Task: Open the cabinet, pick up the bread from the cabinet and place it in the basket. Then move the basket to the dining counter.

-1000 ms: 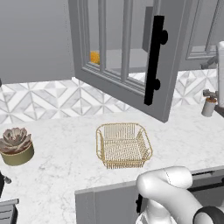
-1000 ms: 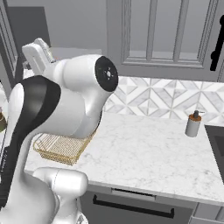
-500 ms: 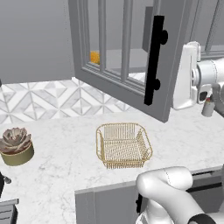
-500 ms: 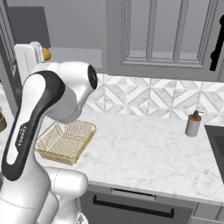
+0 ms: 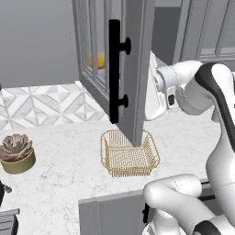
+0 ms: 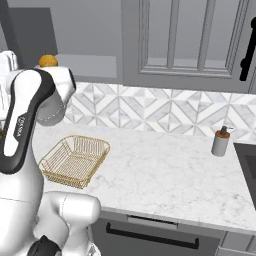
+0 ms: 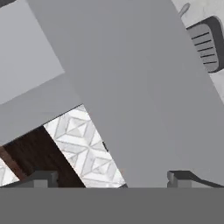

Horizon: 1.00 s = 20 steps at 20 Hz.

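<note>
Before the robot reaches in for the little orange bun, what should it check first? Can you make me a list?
1. Grey glass-paned cabinet door with the black bar handle swung open: ok.
2. Small round golden-orange bun still on the cabinet shelf: ok.
3. Two-finger gripper open and holding nothing: ok, the fingertips stand wide apart.
4. Gripper pointed at the bun: not ok, the hand view faces the grey door panel.
5. Gold wire basket empty and ready on the marble worktop: ok.
6. Free path past the door edge: cannot tell.
</note>
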### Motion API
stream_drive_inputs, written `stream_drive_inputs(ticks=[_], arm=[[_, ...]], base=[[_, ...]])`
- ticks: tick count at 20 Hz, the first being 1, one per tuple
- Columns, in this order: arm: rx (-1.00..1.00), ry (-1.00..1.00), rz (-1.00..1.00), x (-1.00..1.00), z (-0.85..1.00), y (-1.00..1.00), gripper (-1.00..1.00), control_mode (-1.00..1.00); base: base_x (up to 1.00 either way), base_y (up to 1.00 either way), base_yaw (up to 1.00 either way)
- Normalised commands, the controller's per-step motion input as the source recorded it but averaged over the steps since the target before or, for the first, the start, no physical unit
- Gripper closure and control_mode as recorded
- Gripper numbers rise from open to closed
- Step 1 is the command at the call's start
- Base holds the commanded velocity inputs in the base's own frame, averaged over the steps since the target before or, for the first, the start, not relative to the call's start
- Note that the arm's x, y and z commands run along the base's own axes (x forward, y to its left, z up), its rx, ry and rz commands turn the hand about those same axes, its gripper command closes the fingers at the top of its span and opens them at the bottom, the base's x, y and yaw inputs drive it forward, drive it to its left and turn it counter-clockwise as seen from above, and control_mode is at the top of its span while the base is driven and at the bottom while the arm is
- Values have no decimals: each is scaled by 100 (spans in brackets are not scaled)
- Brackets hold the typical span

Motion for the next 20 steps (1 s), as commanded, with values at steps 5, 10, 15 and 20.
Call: stream_drive_inputs(ticks=[5, 10, 15, 20], arm=[[-1, 12, 23, 0, -15, 100, -100, -100], [0, 6, 8, 7, -12, 41, -100, -100], [0, -1, 2, 51, -24, -24, -100, -100], [-10, -29, 1, 72, -2, -56, -100, -100]], base=[[0, 0, 0], [0, 0, 0], [0, 0, 0], [0, 0, 0]])
